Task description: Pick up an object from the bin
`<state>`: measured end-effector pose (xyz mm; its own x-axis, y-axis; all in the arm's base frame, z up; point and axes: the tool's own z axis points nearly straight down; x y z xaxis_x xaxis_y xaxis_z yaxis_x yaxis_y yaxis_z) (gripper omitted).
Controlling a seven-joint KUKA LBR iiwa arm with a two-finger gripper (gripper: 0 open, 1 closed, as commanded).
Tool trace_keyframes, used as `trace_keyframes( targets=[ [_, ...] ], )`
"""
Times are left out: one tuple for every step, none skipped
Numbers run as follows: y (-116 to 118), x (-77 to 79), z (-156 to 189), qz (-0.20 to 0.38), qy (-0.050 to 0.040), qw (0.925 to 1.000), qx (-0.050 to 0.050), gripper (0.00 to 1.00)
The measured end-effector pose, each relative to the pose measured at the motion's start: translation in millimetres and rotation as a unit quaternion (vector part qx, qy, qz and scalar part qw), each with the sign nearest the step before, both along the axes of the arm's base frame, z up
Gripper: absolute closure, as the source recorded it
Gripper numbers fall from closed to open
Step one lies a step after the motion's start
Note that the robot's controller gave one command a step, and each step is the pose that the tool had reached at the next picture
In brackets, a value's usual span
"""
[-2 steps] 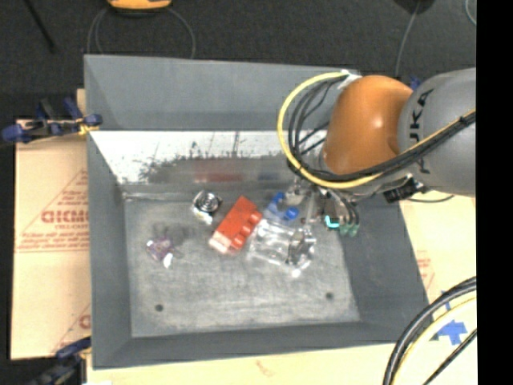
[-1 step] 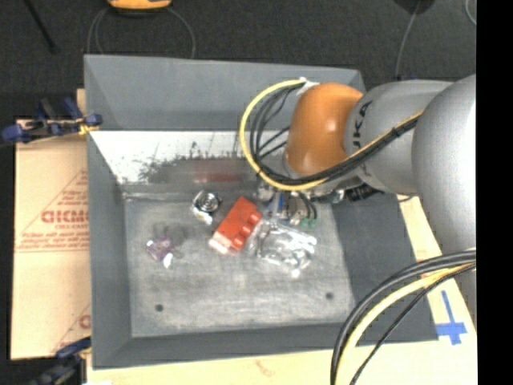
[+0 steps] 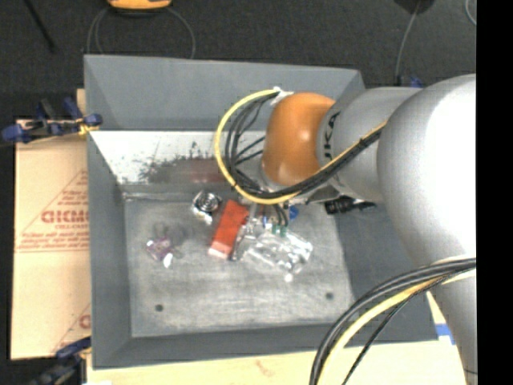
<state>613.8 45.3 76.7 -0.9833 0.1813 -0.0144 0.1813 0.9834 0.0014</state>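
- Step in hand, as judged: approach to a grasp. The tool (image 3: 271, 221) is low in the bin (image 3: 240, 307), under the arm's orange cover (image 3: 295, 139); nothing is seen gripped.
- Tool state: cannot be told, open or closed; the cover and cables hide it.
- Nearest things: a red block (image 3: 228, 228) just beside the tool at 9 o'clock, and crumpled clear plastic (image 3: 278, 252) at 5 o'clock, touching the block's lower end.
- Others: a small round black-and-silver thing (image 3: 206, 204) at 10 o'clock, and a small clear purplish piece (image 3: 160, 249) well apart at 8 o'clock.
- Next move calls for settling on one thing; the block looks the firmer.
- Room: the back wall is near at 12 o'clock; the floor is open toward 6 and 7 o'clock.
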Motion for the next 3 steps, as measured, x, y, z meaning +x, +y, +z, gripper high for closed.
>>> trace_keyframes(
  targets=[
    [10.4, 24.7, -1.0, 0.064, 0.001, 0.9979, -0.002, 0.0],
    [10.1, 24.8, -0.6, 0.065, 0.0008, 0.9979, -0.002, 1.0],
    [-54.7, 36.5, 135.9, 0.166, 0.0008, 0.9861, -0.003, 1.0]
  ],
)
